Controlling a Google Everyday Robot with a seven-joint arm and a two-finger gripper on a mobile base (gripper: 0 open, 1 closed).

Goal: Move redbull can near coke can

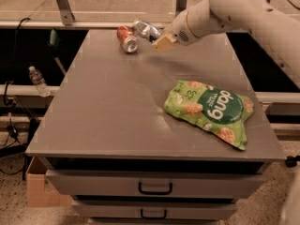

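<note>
The coke can (127,39) lies on its side near the far edge of the grey table (117,107), red-orange with a silver top. The redbull can (144,29), slim and silver with blue patches, is just right of it, almost touching, tilted at the table's far edge. My gripper (158,37) comes in from the upper right on the white arm (220,13). It is shut on the right end of the redbull can, with a tan fingertip (164,42) showing below the can.
A green snack bag (208,110) lies on the right half of the table. Drawers with handles (155,188) are below the front edge. A water bottle (37,80) stands on a ledge at the left. A cardboard box (40,191) sits on the floor.
</note>
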